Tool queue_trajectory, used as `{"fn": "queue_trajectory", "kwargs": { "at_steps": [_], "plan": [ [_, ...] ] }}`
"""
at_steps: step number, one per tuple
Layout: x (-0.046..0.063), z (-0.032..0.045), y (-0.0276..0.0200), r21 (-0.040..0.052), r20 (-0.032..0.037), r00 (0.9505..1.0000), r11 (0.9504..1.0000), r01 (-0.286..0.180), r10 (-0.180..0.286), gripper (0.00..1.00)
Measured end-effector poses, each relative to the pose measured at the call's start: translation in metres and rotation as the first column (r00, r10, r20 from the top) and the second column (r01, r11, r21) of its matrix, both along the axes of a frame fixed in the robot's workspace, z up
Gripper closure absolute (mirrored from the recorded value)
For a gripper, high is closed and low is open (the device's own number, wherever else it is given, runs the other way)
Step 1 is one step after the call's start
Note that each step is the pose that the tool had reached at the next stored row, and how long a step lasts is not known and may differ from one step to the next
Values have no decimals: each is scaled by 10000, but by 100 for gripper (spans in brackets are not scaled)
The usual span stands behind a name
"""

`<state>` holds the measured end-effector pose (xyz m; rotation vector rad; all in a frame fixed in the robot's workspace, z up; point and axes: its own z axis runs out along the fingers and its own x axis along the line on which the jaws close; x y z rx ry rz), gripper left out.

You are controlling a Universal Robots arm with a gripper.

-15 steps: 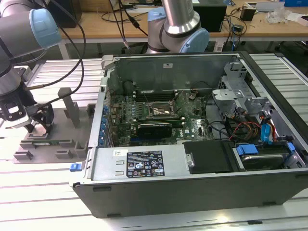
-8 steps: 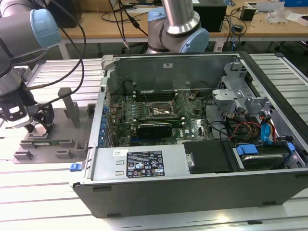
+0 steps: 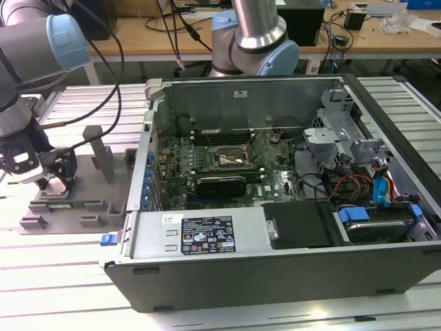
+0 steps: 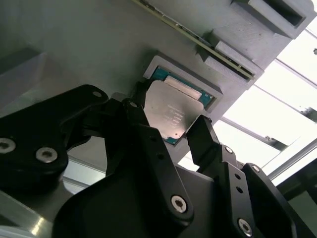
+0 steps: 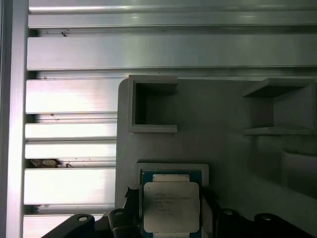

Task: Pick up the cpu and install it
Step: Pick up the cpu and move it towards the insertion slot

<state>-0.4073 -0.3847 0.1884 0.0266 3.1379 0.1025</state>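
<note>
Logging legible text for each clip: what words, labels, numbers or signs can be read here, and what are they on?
Nothing can be read.
Black label on the computer case front wall: print and symbols, too small.
White sticker beside it: too small.
cpu lid: faint printed lines, blurred in both wrist views.

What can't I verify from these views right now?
Grip on the cpu: second wrist view, the gripper itself covers the chip's side edges.
One cpu edge: first wrist view, cut off by the frame edge.
Socket pins: exterior view, too small.
cpu in the fixture tray: exterior view, hidden behind the arm.
</note>
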Motion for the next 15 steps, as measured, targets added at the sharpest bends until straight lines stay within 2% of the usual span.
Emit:
{"fn": "queue_trajectory", "kwargs": {
  "at_steps": [13, 14, 15],
  "plan": [
    [15, 14, 0, 0, -6, 10000, 10000, 0, 0, 40],
    [15, 14, 0, 0, -6, 10000, 10000, 0, 0, 46],
    [15, 14, 0, 1, -5, 10000, 10000, 0, 0, 46]
  ]
}}
